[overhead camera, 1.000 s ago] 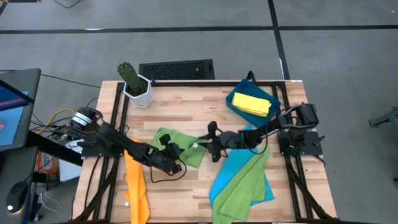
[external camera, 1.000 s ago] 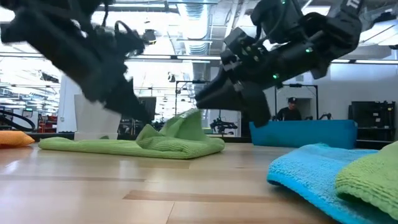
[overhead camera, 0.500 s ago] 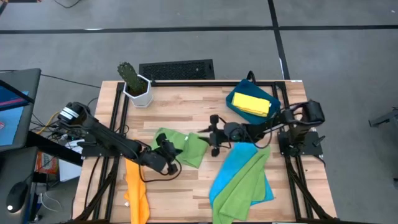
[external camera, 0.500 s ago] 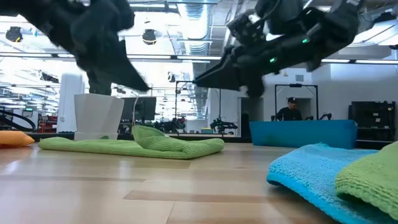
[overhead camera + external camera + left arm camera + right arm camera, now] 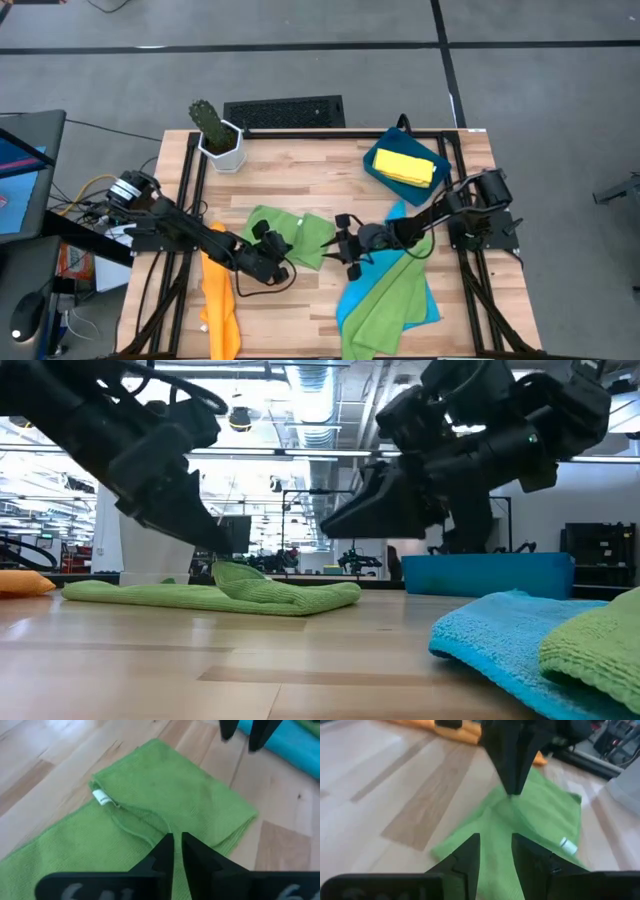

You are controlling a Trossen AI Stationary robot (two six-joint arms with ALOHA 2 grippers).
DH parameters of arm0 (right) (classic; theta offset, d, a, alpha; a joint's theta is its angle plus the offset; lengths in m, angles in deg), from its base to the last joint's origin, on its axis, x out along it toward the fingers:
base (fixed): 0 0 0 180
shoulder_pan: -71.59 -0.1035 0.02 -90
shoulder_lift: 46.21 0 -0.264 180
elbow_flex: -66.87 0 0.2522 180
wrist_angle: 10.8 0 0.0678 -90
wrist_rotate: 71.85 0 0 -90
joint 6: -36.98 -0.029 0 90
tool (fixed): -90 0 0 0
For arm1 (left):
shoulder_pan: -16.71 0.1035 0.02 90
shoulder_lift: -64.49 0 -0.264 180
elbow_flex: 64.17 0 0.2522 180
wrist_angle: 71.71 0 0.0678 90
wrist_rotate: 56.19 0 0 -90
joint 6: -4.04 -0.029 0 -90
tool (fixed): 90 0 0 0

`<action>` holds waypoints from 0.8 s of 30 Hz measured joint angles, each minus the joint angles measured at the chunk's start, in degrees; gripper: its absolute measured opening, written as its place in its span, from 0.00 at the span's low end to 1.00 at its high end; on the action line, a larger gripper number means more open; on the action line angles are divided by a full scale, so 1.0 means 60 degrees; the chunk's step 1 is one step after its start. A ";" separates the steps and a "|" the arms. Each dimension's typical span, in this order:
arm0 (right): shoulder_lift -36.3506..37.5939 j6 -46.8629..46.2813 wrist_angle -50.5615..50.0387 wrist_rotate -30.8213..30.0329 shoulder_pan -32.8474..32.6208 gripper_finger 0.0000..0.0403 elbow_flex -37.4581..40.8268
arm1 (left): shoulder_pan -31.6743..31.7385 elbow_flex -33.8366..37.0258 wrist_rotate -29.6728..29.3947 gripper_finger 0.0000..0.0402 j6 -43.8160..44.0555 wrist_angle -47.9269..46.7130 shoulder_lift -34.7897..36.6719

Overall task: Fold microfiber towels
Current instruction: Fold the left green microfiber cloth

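A lime green towel (image 5: 290, 235) lies folded on the table, its white tag (image 5: 102, 797) on top. My left gripper (image 5: 273, 250) is shut, with its tips down at the towel's raised fold (image 5: 232, 570). My right gripper (image 5: 347, 248) is open and empty. It hangs above the wood just right of that towel. A bright blue towel (image 5: 375, 262) lies flat with a second lime green towel (image 5: 385, 300) on top of it. An orange towel (image 5: 218, 295) hangs over the near left edge. A yellow towel (image 5: 405, 165) lies in the dark-blue tray (image 5: 378, 172). My left gripper touches the green towel's upper layer (image 5: 507, 802) with its shut fingertips (image 5: 512, 782). The fingers slant down from above, from the table's left. Whether they pinch any cloth I cannot tell. The towel lies on the table.
A cactus in a white pot (image 5: 218, 135) stands at the far left. The tray is at the far right. Bare wood (image 5: 300, 300) shows between the orange towel and the blue-and-green pile, and in the far middle (image 5: 300, 170).
The green towel's raised corner has dropped but still stands up a little off the towel. My right gripper went up and toward the far edge, then back toward the near edge. My left gripper rose and came down again onto the towel's fold.
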 joint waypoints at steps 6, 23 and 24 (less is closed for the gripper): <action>-0.0047 -0.0424 0.0188 0.0040 0.0001 0.34 -0.0011 | -0.0008 0.0000 0.0304 0.17 0.0194 0.0194 0.0071; -0.0051 -0.0844 0.0291 0.0045 -0.0372 0.33 -0.0015 | 0.0077 0.0000 0.0800 0.22 0.0121 0.0145 -0.0087; -0.0051 -0.0840 0.0296 0.0049 -0.0411 0.33 -0.0018 | 0.0101 0.0000 0.0875 0.21 0.0087 0.0147 -0.0087</action>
